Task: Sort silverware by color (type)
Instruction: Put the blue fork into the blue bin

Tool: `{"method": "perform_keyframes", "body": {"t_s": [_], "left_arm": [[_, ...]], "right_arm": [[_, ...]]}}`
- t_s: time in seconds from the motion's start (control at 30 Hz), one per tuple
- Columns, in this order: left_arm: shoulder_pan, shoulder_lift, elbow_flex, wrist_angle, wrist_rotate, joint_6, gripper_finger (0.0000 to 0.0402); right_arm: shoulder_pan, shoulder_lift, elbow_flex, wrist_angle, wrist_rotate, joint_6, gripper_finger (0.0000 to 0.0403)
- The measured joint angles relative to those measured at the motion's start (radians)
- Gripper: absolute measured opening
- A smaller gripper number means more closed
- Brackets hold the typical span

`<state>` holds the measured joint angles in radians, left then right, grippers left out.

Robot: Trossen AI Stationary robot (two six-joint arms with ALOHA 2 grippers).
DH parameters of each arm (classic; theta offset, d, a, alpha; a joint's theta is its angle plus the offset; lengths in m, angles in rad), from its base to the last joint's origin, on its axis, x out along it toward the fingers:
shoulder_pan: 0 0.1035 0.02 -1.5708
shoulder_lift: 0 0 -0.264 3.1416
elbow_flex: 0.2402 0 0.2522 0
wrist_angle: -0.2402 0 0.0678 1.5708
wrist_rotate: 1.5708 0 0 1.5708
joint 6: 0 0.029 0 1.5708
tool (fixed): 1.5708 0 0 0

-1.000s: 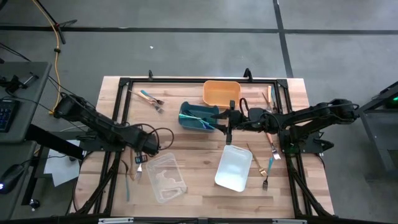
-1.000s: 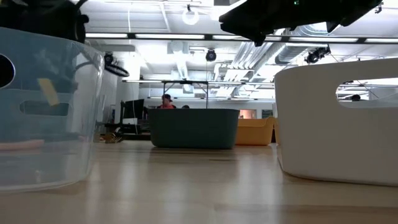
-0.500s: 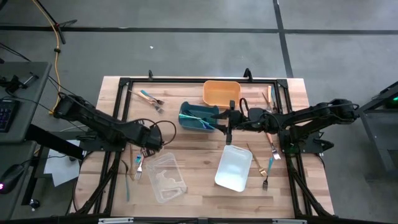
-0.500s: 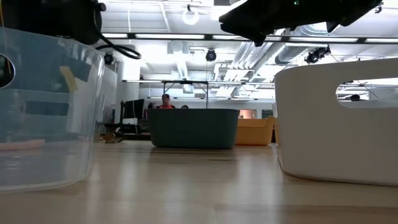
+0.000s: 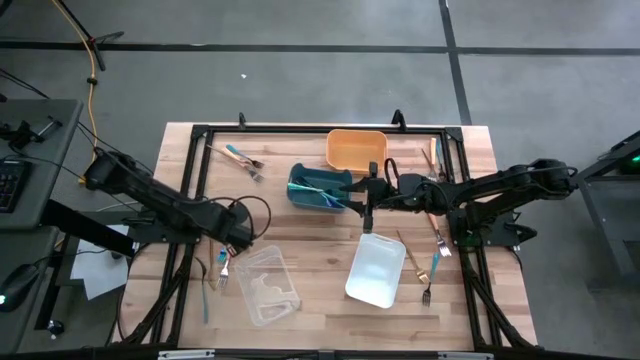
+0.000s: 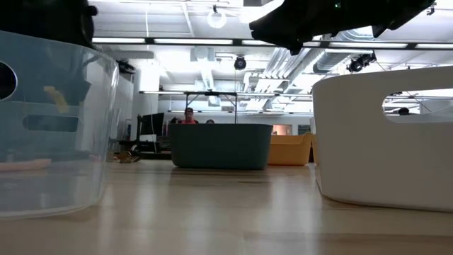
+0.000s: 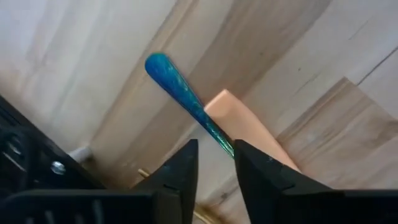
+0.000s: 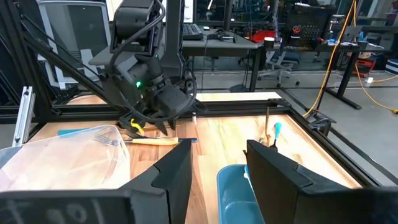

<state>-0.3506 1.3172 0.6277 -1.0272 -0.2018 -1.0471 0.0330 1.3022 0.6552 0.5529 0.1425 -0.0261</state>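
Two hand fingers (image 7: 180,171) hiding teal-handled utensil's (image 7: 180,96) head, salmon handle (image 7: 249,127) beneath

wood table (image 5: 310,300) w/ bins (image 5: 376,270), scattered silverware (image 5: 435,262), maybe more.

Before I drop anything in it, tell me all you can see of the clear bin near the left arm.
The clear bin is see-through plastic, rectangular with rounded corners and an oval handle slot in its end wall. It stands upright on the wooden table, at the front left, turned slightly askew. It looks empty. A fork lies close beside its left wall; contact cannot be told. The left gripper hangs by its far-left corner.
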Motion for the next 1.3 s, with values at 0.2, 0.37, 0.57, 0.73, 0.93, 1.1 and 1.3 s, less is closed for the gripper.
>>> {"method": "perform_keyframes", "body": {"t_s": [0.2,0.37,0.57,0.73,0.93,1.1,1.3], "left_arm": [[-0.024,-0.003,-0.023,0.012,0.001,-0.051,0.0128],[-0.025,-0.003,-0.023,0.075,0.001,-0.051,0.0129],[-0.025,0.005,-0.023,0.092,0.002,-0.060,0.0129],[-0.025,-0.016,-0.002,0.085,-0.008,-0.075,0.0129],[-0.025,-0.027,0.014,0.042,-0.061,-0.099,0.0129],[-0.025,-0.022,-0.024,0.021,-0.037,-0.177,0.0129],[-0.025,-0.022,-0.076,0.047,0.025,-0.235,0.0129]], "right_arm": [[0.000,0.000,0.000,0.000,0.000,0.000,0.0146],[0.000,0.000,0.000,0.003,0.000,0.000,0.0146],[0.000,0.000,0.000,0.002,0.000,0.000,0.0146],[0.000,0.000,0.000,-0.003,0.000,0.000,0.0146],[0.000,0.000,0.000,-0.004,0.000,0.000,0.0146],[0.000,0.000,0.000,-0.009,0.000,0.001,0.0146],[0.000,0.000,0.000,-0.012,0.000,0.003,0.0146]]}}
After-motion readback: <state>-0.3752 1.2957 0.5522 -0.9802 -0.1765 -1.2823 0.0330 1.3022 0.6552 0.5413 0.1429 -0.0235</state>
